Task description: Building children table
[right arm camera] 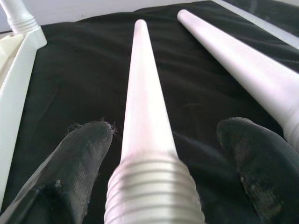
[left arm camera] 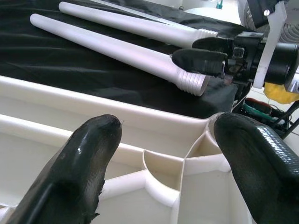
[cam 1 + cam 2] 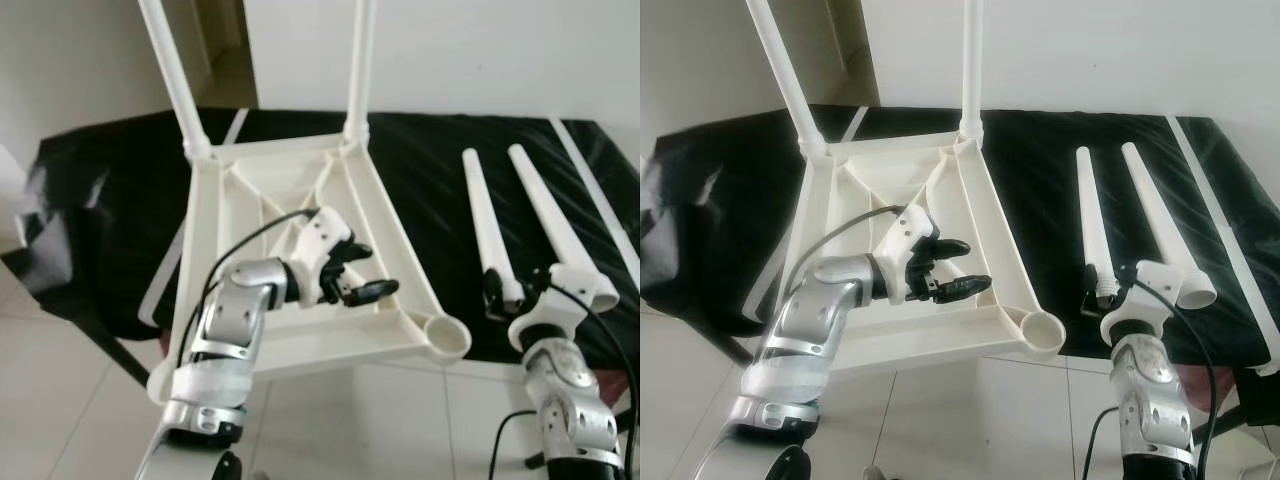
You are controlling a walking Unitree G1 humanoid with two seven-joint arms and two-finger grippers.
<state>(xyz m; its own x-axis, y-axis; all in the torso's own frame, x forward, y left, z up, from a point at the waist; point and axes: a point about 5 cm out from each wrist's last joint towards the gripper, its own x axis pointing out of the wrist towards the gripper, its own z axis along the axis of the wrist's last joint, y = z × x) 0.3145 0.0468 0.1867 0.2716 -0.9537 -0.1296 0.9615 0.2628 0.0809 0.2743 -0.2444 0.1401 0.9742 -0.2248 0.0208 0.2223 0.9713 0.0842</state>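
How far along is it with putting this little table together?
About halfway. Two legs already stand up from the far corners of the upturned white tabletop. The right tool is open around the threaded end of one loose leg, not yet gripping. The left tool hovers open over the frame. Left: both loose legs, the second lying alongside, and the two empty near sockets.
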